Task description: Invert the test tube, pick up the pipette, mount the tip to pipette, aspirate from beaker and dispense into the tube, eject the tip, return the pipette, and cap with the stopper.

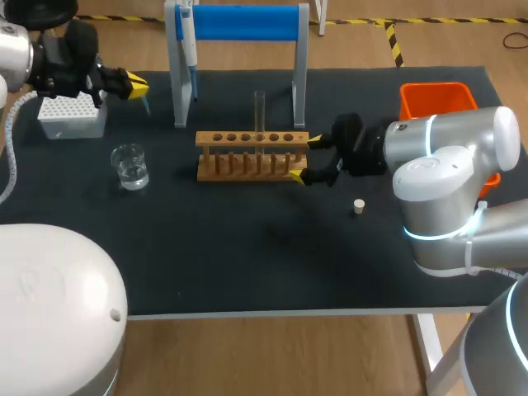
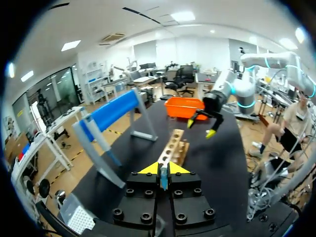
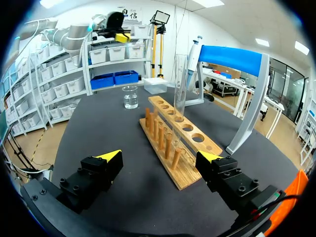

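Test tube: one, clear glass, standing upright in the wooden rack, in the third hole from the rack's right end. Rack: one, with six holes in a row counting the occupied one, lying across the middle of the table. Pipette: one, hanging at the left post of the stand. Stand: one, a blue crossbar on two grey posts, behind the rack. Beaker: one, holding clear liquid, left of the rack and apart from it. Tip box: one, white, at the far left, behind the beaker. Stopper: one, pale, resting alone on the table, right of the rack and nearer to me. Bin: one, orange, at the far right. Grippers: two. My left gripper sits just beside the tip box, on the side toward the stand. Its two yellow tips are drawn together, and a thin clear item, likely a pipette tip, is pinched between them. My right gripper is at the rack's right end, its two fingers spread wide, one on each side of that end, holding nothing. Whether either tip touches the wood I cannot tell.
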Robot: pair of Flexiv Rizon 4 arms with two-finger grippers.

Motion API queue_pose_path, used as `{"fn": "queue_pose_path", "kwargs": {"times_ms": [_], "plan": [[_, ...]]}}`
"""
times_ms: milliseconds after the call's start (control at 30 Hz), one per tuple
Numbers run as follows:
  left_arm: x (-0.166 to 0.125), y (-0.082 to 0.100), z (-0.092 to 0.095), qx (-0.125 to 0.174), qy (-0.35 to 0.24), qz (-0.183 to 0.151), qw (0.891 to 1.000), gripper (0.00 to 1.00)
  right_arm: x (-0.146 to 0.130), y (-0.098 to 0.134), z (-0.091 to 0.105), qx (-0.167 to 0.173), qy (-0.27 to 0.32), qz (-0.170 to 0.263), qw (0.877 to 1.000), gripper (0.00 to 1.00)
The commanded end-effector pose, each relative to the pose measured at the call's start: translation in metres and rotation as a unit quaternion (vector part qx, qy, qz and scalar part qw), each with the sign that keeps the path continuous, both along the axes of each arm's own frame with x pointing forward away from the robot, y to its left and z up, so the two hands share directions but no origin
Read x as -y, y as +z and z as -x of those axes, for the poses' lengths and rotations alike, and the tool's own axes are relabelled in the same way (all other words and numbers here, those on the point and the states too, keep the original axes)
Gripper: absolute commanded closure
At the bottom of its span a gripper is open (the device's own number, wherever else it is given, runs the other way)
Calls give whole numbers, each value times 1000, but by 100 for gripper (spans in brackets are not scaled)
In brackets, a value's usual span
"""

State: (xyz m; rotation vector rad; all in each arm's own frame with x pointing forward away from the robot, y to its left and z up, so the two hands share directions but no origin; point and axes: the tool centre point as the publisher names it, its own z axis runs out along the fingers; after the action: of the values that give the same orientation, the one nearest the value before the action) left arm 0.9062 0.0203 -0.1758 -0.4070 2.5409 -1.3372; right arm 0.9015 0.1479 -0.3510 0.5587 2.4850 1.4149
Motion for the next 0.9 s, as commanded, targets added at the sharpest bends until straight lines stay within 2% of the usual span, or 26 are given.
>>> {"fn": "queue_pose_path", "kwargs": {"times_ms": [33,167,200,367,600,900], "plan": [[31,1,25,-15,-22,-11,1000,100,1,0,0,-1,1,0,1000,0],[66,-10,40,-37,-50,-17,998,100,1,0,0,-1,1,0,1000,0],[77,-17,43,-45,-59,-27,997,100,1,0,0,-1,1,0,1000,0],[112,-28,50,-58,-84,-24,994,100,1,0,0,-1,1,0,1000,0],[155,-24,53,-52,-111,-30,992,100,1,0,0,-1,1,0,1000,0],[176,-21,61,-57,-116,-41,991,100,1,0,0,-1,1,0,1000,0]]}}
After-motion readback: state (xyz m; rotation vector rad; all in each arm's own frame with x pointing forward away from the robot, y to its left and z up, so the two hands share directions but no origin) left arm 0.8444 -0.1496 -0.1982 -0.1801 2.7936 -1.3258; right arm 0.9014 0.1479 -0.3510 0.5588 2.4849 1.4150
